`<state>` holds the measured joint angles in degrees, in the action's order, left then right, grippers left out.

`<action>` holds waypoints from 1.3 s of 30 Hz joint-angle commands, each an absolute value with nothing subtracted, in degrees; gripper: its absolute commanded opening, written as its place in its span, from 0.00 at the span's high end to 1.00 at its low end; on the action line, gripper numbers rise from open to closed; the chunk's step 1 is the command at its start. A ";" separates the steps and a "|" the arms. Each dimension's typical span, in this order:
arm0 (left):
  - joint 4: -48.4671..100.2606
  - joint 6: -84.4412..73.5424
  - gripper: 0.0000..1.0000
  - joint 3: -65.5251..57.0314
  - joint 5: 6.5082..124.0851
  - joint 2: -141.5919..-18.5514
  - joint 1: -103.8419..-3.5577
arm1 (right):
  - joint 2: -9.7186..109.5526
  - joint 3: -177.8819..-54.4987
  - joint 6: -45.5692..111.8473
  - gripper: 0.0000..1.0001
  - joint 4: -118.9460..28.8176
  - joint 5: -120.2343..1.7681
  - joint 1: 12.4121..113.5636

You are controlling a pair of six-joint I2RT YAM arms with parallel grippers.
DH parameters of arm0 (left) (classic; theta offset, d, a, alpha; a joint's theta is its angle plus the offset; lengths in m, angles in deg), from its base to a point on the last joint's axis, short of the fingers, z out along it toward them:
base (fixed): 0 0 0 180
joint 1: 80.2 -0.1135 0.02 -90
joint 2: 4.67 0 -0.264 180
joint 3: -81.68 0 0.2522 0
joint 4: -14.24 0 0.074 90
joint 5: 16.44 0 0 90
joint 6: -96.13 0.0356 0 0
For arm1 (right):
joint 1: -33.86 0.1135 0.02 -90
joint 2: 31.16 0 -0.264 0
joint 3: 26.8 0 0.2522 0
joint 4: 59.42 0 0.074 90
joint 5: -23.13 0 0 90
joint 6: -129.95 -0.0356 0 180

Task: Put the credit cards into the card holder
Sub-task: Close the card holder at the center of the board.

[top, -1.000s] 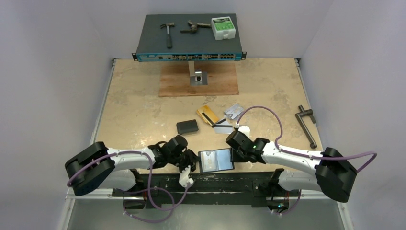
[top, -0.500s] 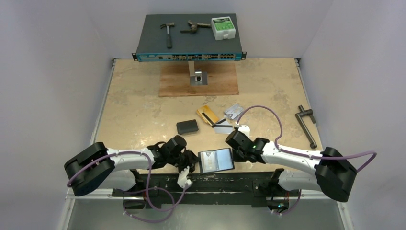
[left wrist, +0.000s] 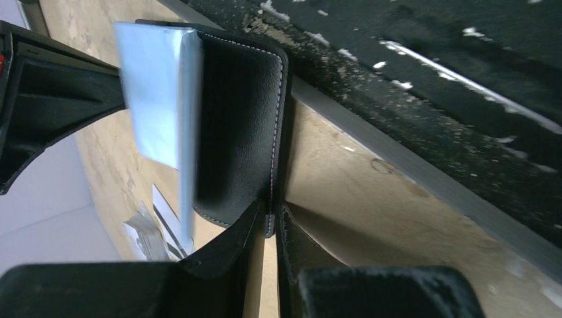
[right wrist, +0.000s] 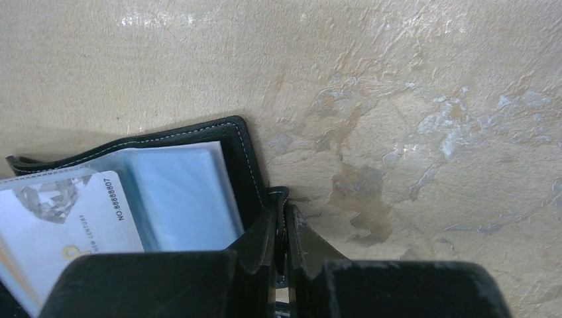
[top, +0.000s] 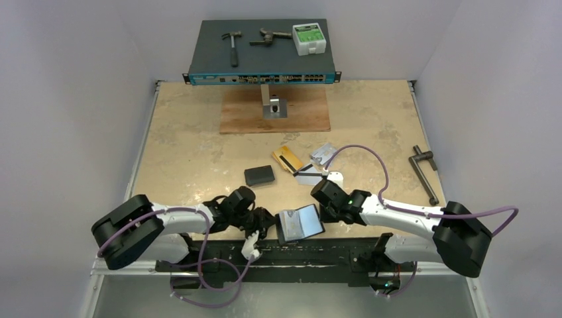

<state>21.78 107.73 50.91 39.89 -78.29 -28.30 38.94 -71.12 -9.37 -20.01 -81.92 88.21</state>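
At the near edge of the table, just beyond a scuffed black mounting rail: card holder, black and leather-like, pale stitching along the rim, spread open between the two arms with glossy clear pockets up. Left gripper clamped on its left edge; right gripper pinched tight on its right edge. Behind one clear pocket, a pale printed card. Whether lifted clear of the surface: cannot tell.

Farther in, near mid-table: plain black pouch, soft-cornered, on the left. Right of it, three thin flat plastic rectangles lying loose, outside the holder: white-silver credit card with a dark stripe nearest, gold-orange credit card just beyond, silver-grey credit card to the right. Toward the right edge, a dark metal T-handle tool.

Surface beige, mottled like stone, matt.

At the far side: flat wooden board bearing a small metal bracket. Above it, a dark grey rack switch, teal front with a row of ports, carrying a hammer, a metal clamp-like tool and a green-and-white box. Plain white walls on three sides.
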 commanded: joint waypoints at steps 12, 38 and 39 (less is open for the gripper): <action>3.58 88.59 0.89 43.51 43.10 -82.37 -23.64 | 45.08 -69.26 -9.73 1.00 -29.43 -76.33 90.57; 37.33 81.67 0.87 31.97 50.41 -66.05 -30.82 | 46.44 -65.22 -11.41 1.00 -34.22 -73.92 91.03; 41.88 83.53 0.86 31.23 48.12 -63.59 -34.01 | 46.44 -64.99 -11.58 1.00 -34.42 -73.86 91.06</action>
